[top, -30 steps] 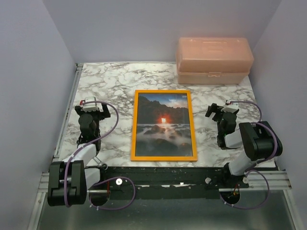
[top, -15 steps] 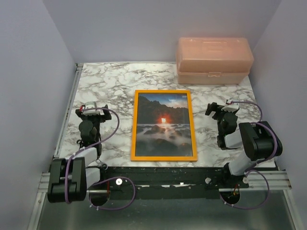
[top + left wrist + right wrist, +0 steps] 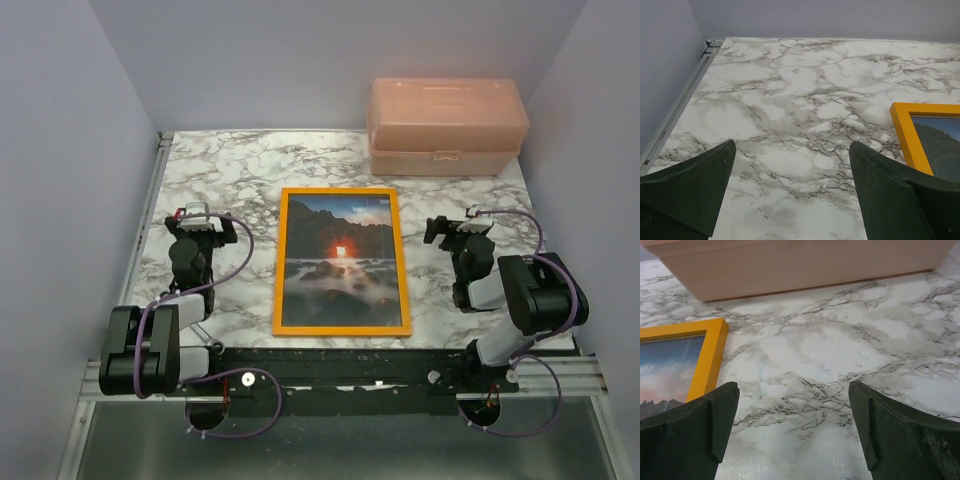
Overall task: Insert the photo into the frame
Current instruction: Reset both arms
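The orange frame [image 3: 341, 328] lies flat in the middle of the marble table, and the photo [image 3: 340, 262] of a red sun over misty rocks lies inside it, face up. My left gripper [image 3: 199, 222] hovers to the left of the frame, open, with only bare marble between its fingers [image 3: 687, 185]. In the left wrist view the frame's corner [image 3: 904, 128] shows at the right edge. On the frame's right, my right gripper [image 3: 455, 228] is open and holds nothing. The right wrist view has the frame's corner [image 3: 710, 347] and a strip of the photo [image 3: 667, 365] at its left.
A pink translucent plastic box [image 3: 445, 125] stands at the back right of the table; its base [image 3: 800, 267] fills the top of the right wrist view. Walls close the table in on the left, back and right. A metal rail [image 3: 675, 112] runs along the left edge.
The left arm has swung slightly, its gripper drifting right and a little farther up the table. The right gripper has shifted slightly left; the frame and photo have stayed put.
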`<control>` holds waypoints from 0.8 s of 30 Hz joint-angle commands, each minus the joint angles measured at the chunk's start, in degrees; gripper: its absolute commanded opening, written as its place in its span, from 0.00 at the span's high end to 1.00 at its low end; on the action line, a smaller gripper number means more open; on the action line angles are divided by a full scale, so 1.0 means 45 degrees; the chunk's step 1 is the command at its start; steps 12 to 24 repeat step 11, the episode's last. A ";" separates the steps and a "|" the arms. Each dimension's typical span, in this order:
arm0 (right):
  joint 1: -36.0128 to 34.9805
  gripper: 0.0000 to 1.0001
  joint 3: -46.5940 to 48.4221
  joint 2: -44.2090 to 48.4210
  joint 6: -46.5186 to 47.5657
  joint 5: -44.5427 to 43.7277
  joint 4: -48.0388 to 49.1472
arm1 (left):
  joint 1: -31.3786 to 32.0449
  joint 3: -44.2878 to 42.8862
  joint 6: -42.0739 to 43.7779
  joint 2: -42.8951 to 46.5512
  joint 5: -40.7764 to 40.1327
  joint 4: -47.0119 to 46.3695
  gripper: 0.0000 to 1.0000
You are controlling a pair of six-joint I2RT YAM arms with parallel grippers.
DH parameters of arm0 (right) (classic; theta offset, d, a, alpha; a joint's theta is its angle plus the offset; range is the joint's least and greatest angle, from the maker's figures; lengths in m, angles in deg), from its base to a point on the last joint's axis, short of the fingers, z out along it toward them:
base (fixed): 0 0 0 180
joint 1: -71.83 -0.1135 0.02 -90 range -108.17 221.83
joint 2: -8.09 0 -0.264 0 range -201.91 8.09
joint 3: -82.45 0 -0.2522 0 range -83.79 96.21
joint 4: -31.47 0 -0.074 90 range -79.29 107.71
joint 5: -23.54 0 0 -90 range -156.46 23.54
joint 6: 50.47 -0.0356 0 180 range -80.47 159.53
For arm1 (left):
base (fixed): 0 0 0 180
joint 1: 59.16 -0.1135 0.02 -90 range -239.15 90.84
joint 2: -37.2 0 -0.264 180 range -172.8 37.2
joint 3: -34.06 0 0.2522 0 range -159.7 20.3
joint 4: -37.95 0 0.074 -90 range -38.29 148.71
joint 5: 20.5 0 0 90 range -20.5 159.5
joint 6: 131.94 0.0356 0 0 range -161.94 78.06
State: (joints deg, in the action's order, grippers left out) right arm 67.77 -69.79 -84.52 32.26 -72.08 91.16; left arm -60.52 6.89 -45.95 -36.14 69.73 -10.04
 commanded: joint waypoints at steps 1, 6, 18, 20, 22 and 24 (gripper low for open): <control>0.0022 0.00 0.0092 -0.0149 0.0289 0.0274 0.0216 | 0.0053 -0.0105 0.0180 0.0069 0.0299 0.0168 0.02; 0.0022 0.00 0.0092 -0.0141 0.0287 0.0276 0.0216 | 0.0050 -0.0105 0.0182 0.0047 0.0289 0.0107 0.01; 0.0022 0.00 0.0097 -0.0139 0.0298 0.0274 0.0196 | 0.0074 -0.0078 0.0225 0.0049 0.0353 0.0095 0.01; 0.0022 0.00 0.0097 -0.0139 0.0298 0.0274 0.0196 | 0.0074 -0.0078 0.0225 0.0049 0.0353 0.0095 0.01; 0.0022 0.00 0.0097 -0.0139 0.0298 0.0274 0.0196 | 0.0074 -0.0078 0.0225 0.0049 0.0353 0.0095 0.01; 0.0022 0.00 0.0097 -0.0139 0.0298 0.0274 0.0196 | 0.0074 -0.0078 0.0225 0.0049 0.0353 0.0095 0.01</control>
